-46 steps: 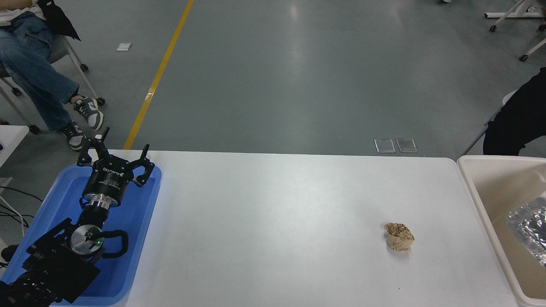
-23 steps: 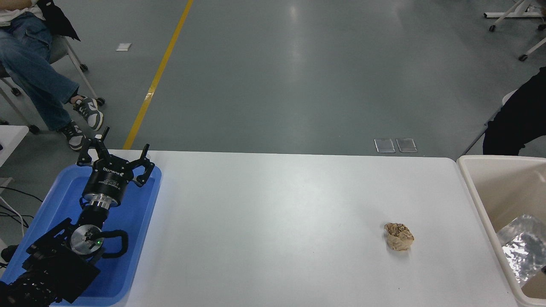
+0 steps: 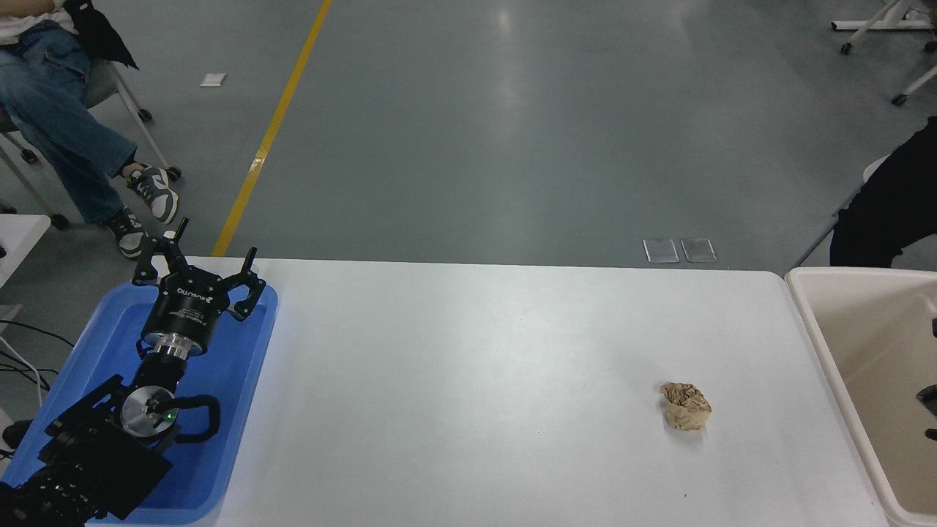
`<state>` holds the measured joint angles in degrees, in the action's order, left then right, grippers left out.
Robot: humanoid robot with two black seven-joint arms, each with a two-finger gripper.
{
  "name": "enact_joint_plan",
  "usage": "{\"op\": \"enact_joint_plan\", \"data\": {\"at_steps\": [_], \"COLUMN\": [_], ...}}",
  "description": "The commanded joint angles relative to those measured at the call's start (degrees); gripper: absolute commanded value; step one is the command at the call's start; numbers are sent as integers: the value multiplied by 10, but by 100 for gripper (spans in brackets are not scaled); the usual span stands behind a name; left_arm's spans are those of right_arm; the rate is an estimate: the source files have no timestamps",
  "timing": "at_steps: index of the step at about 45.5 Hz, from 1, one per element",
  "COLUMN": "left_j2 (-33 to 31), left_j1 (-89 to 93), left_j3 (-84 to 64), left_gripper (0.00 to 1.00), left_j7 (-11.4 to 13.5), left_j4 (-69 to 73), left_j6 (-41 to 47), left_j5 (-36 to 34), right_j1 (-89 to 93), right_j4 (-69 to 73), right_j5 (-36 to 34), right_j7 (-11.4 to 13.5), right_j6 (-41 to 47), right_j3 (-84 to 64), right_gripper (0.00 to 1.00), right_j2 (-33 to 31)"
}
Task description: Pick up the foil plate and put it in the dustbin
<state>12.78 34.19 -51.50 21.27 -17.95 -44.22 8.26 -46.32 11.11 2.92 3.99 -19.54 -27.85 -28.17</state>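
The foil plate does not show in the head view. The dustbin (image 3: 827, 344) is a beige bin off the table's right end, and what shows of its inside is bare. A few small dark parts of my right arm (image 3: 928, 395) poke in at the right edge over the bin, too little to tell the gripper's state. My left gripper (image 3: 198, 263) is parked open and empty over a blue tray at the lower left.
A crumpled brown paper ball (image 3: 685, 406) lies on the white table (image 3: 468, 380) right of centre. The blue tray (image 3: 227, 410) sits at the table's left end. A person sits at the top left (image 3: 51, 124); another dark-clad person (image 3: 889, 212) is behind the bin.
The foil plate, seen inside the bin at the right edge, sank lower and is now out of view. Small dark parts of my right arm appeared at the right edge. The left arm has not moved.
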Motion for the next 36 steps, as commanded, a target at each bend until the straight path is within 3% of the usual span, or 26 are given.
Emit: {"op": "enact_joint_plan", "data": {"at_steps": [1, 21, 30, 36], "left_j2": [0, 0, 0, 1], "left_j1": [0, 0, 0, 0], "left_j3": [0, 0, 0, 0], "left_gripper": [100, 100, 100, 100], "left_j7": [0, 0, 0, 0], "left_j4": [-1, -1, 0, -1], "left_j6": [0, 0, -1, 0], "left_j5": [0, 0, 0, 0], "right_j1": [-104, -335, -419, -522], "right_j4": [51, 399, 472, 523], "right_j5": [4, 89, 101, 101], "right_j7": [0, 0, 1, 3], "right_j6": [1, 19, 121, 240], "right_j3": [-10, -135, -188, -272], "right_gripper": [100, 100, 100, 100], "right_j2": [-16, -54, -80, -102]}}
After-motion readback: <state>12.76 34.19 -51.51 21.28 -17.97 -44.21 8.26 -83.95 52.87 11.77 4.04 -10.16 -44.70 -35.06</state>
